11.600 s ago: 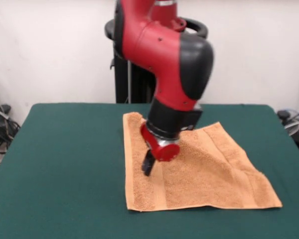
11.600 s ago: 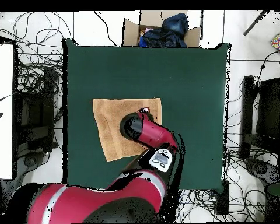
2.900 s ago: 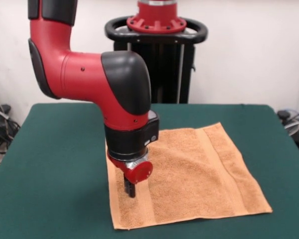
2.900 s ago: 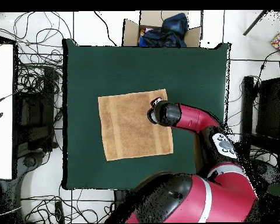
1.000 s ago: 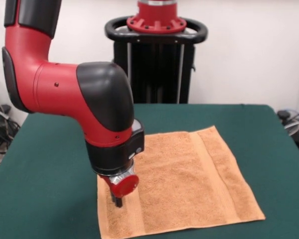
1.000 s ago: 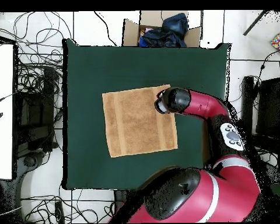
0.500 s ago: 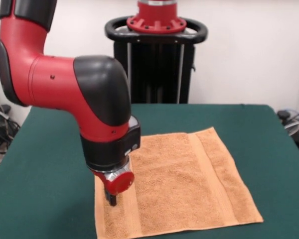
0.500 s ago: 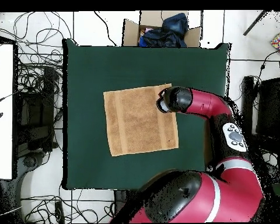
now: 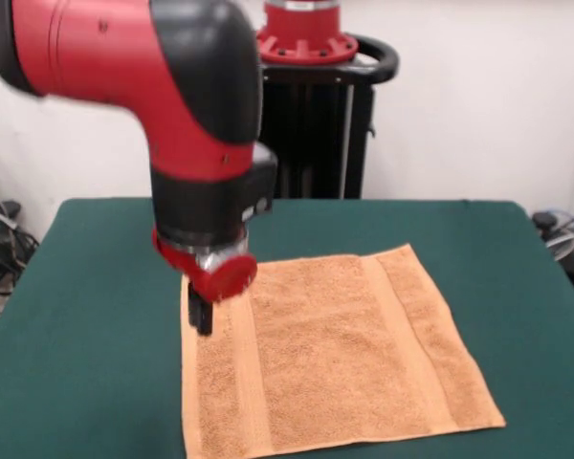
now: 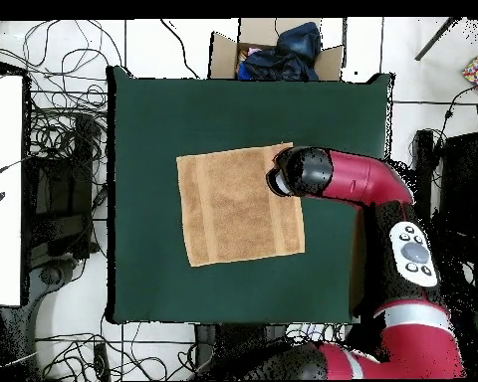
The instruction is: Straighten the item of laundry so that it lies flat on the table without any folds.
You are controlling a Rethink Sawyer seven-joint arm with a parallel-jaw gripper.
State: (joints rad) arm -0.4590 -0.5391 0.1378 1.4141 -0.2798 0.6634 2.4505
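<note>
Orange-tan terry towel (image 9: pixel 330 354): one piece, lying spread on the dark green surface (image 9: pixel 96 287), occupying the lower centre of the front view and, in the overhead view (image 10: pixel 241 204), the middle of the cloth-covered top. Two woven bands are running near opposite edges; hems are showing all round. No fold is showing in either view, so the flattening is looking close to done.

Handling, as judged: soft, light, limp; likely dragging on the felt rather than sliding freely. A corner or hem is offering the best hold, since a pinch mid-cloth would be raising a ridge.

Pincer (image 9: pixel 203 316): black, hanging below the red wrist of the arm (image 9: pixel 172 86), over the towel by its near left corner in the front view. It is closed; whether it is touching the cloth cannot be told.
</note>
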